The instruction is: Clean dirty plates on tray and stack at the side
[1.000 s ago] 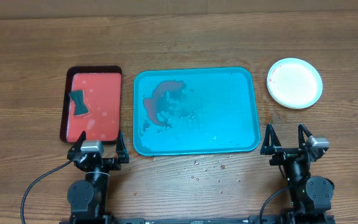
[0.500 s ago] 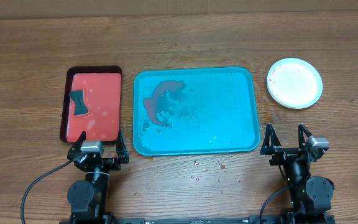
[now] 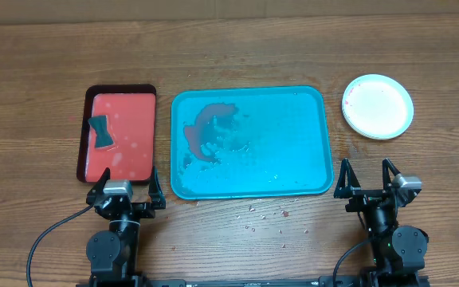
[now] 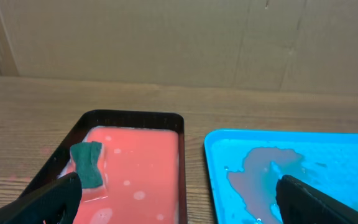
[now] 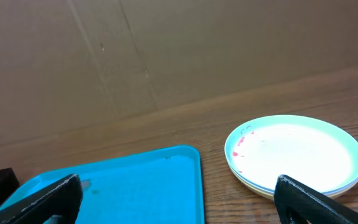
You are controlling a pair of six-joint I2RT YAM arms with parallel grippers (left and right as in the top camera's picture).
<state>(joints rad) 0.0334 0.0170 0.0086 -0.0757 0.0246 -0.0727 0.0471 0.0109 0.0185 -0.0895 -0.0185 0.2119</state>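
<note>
The turquoise tray (image 3: 301,139) lies mid-table, with a reddish sauce smear and wet foam on its left half; it also shows in the left wrist view (image 4: 328,155) and the right wrist view (image 5: 135,177). The plates (image 3: 378,106) sit stacked on the table to the right of the tray, top one whitish with red specks at its left rim; the stack shows in the right wrist view (image 5: 294,154). My left gripper (image 3: 124,186) is open and empty at the near edge, below the red tray. My right gripper (image 3: 366,178) is open and empty, near the tray's right corner.
A smaller red tray (image 3: 126,135) with dark rim holds pinkish soapy water and a dark green sponge (image 3: 100,131), left of the turquoise tray; both show in the left wrist view (image 4: 148,162), sponge (image 4: 87,163). Crumbs (image 3: 265,214) lie on the wood in front of the turquoise tray.
</note>
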